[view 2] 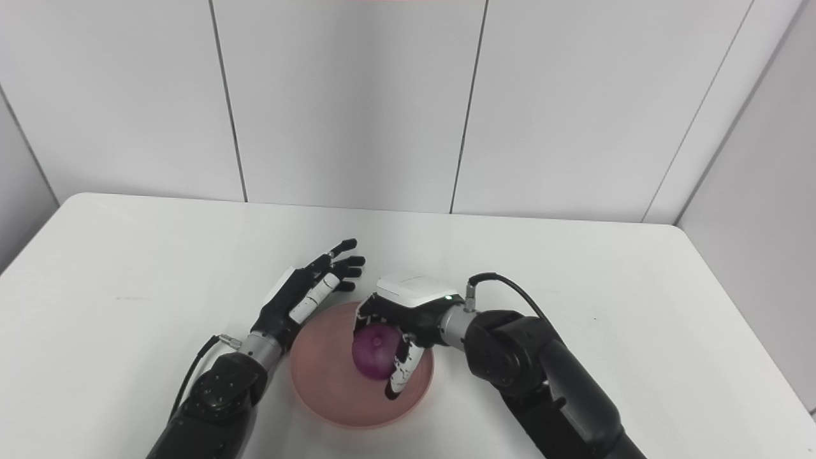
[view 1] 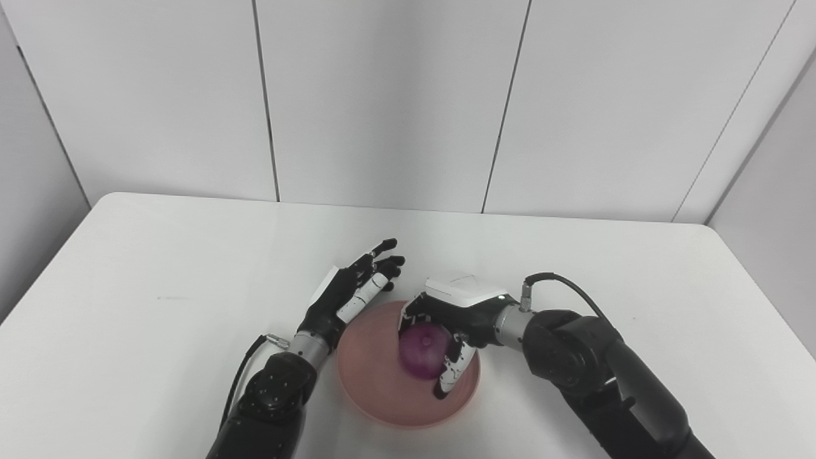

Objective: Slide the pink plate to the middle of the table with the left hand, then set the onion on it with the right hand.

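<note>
Left eye view. A white table (view 1: 159,268) stands against pale wall panels (view 1: 382,95). The pink plate (view 1: 373,382) lies near the table's front edge, roughly midway across its width. The purple onion (view 1: 421,350) sits over the plate's right half, and the right hand (view 1: 456,319) is curled around it, with the fingers (view 1: 449,373) reaching over its far side, the thumb at its near right and the white back of the hand above it. Whether the onion already rests on the plate or hangs just above it cannot be told. A black cable (view 1: 561,284) loops from the right wrist. The left hand (view 1: 350,290) lies just beside the plate's left rear rim, fingers apart and stretched toward the wall, holding nothing; whether its edge touches the rim cannot be told.

Right eye view. The same arrangement appears from slightly to the right. The pink plate (view 2: 325,382) shows more of its bare left half. The onion (view 2: 373,357) is enclosed by the right hand (view 2: 408,312), the fingers (view 2: 403,373) wrapped over its back. The left hand (view 2: 306,290) has its fingers spread and extended, empty, by the plate's rear left rim. The table (view 2: 637,287) is bare to the right of the arm.
</note>
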Controlling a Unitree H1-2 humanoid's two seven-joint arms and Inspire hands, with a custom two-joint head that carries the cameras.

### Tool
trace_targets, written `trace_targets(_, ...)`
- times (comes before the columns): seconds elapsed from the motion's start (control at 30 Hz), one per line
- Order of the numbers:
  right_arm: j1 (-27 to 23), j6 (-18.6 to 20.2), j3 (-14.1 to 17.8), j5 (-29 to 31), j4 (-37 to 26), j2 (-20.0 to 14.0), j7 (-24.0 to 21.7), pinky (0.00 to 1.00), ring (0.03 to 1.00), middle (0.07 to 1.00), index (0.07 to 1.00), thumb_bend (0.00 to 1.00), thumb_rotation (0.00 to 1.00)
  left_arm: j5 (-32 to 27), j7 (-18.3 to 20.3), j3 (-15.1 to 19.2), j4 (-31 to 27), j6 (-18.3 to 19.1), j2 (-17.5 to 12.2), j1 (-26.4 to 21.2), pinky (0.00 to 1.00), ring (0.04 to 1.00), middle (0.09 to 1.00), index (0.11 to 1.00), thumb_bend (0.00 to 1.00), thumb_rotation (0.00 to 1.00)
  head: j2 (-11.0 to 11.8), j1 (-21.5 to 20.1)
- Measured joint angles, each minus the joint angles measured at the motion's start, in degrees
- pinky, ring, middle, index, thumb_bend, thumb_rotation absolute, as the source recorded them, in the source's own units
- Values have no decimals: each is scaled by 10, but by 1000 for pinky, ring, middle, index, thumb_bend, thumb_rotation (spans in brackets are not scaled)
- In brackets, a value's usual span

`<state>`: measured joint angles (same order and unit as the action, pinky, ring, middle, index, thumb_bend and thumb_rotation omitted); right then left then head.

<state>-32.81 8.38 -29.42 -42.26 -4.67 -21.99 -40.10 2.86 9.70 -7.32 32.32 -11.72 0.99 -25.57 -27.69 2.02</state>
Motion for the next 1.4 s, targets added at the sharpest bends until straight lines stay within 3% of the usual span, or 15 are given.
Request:
trace_targets(0.37,2,-1,-7,-10,0,4,4,403,407,493,548,514,0,0,-1,0,0,-3,1,0,775,815,830,865,786,833,-1,0)
trace_targets(0.43,2,-1,-7,-9,-1,7,4,409,472,483,516,525,4,2,-1,0,0,-3,1,0,772,816,836,867,768,834,-1,0)
trace_targets(0.47,2,-1,-7,-9,-1,10,4,425,504,557,505,524,87,5,-2,0,0,-3,1,0,771,814,839,869,760,835,0,-1)
trace_targets(0.53,2,-1,-7,-9,-1,14,4,454,547,615,643,790,199,9,-3,0,0,-3,2,0,769,810,842,868,757,835,1,-1)
trace_targets(0.7,2,-1,-6,-9,-7,16,4,476,579,649,682,959,367,10,-5,0,1,-7,2,0,753,808,841,871,745,850,1,-3)
trace_targets(1.07,2,-1,0,-5,-39,14,1,509,624,709,700,1000,480,11,-5,0,5,-8,2,-2,748,823,826,853,769,867,0,-7)
trace_targets(1.4,2,0,17,-1,-50,11,-7,492,619,707,685,1000,461,10,-5,0,5,-8,2,-2,764,828,831,867,785,848,-2,-11)
